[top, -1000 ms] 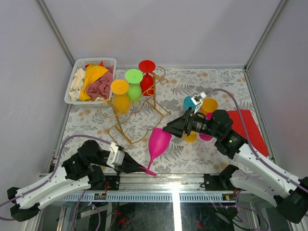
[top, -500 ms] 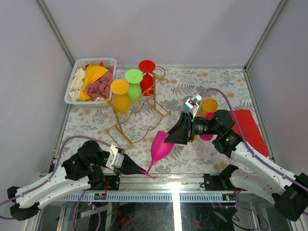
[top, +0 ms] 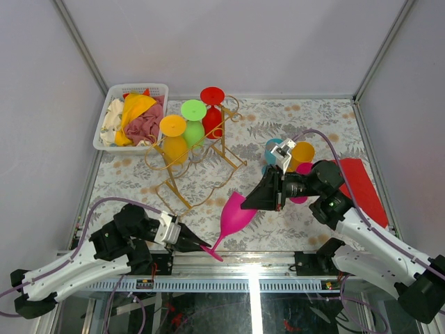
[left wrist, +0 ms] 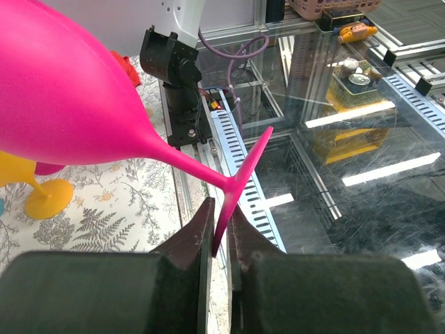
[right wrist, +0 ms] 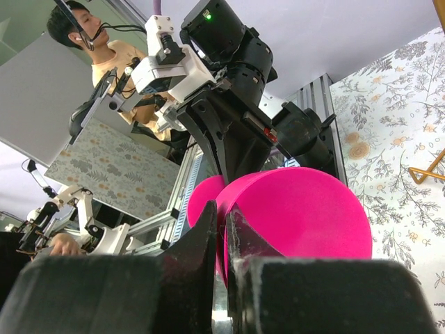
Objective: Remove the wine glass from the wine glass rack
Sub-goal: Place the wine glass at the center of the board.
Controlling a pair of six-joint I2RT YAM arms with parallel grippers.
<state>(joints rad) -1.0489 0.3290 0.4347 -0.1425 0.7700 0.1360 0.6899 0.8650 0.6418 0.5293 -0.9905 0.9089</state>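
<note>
Above floral table (top: 327,118) w/ grey walls (top: 236,42), left hand (left wrist: 221,231) pinches wine glass (top: 235,213) foot, right hand (right wrist: 221,224) rim.

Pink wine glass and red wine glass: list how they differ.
The pink wine glass slants free of the gold rack; the red wine glass hangs in it, foot up. The left tool pinches the pink wine glass's foot, the right tool its rim; the red wine glass is untouched. Both are opaque, stemmed.

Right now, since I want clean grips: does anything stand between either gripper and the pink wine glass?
Nothing visible does. The left gripper pinches the pink wine glass by the edge of its foot, and the right gripper is shut on the bowl's rim.
</note>
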